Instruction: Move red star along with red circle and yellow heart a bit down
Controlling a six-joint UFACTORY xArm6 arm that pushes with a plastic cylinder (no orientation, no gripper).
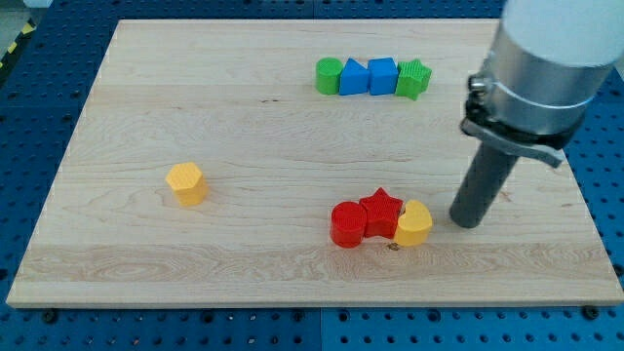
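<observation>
The red star (381,211) stands near the board's lower middle-right, touching the red circle (347,224) on its left and the yellow heart (413,223) on its right. The three form a short row. My tip (467,221) rests on the board just to the right of the yellow heart, with a small gap between them. The dark rod rises from it to the grey arm body at the view's top right.
A yellow hexagon (185,183) sits alone at the left. Along the top, a green circle (330,75), a blue triangle (353,78), a blue cube (382,76) and a green star (413,79) form a row. The wooden board (244,117) has blue table around it.
</observation>
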